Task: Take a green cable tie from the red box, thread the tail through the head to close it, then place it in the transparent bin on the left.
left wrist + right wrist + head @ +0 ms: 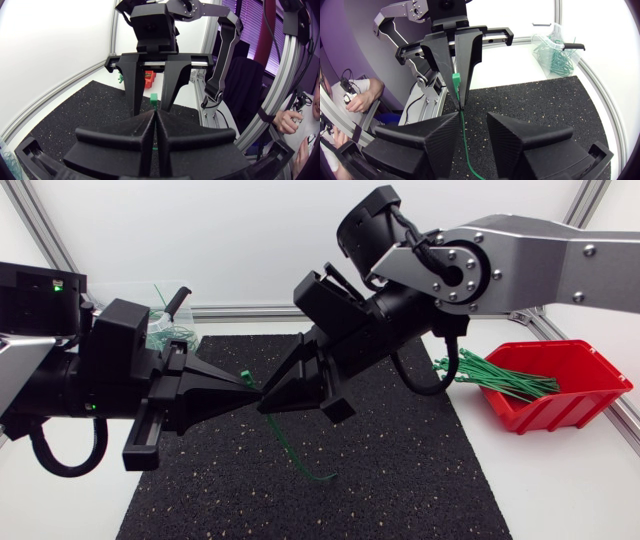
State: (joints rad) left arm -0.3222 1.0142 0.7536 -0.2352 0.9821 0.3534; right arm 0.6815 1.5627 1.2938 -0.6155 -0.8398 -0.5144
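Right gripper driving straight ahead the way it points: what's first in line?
Probably the left gripper, shut on the green cable tie dead ahead of the open right gripper; depth between them is unclear.

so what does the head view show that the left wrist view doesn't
Only the head view: the cable tie's long tail hanging down and curling over the black mat, and the loose ties piled in the red box. Only the left wrist view: the gap between the right jaws, with the tie's green head standing in it. Both: the left jaws shut on the tie, tip to tip with the right jaws, plus the mat and the red box.
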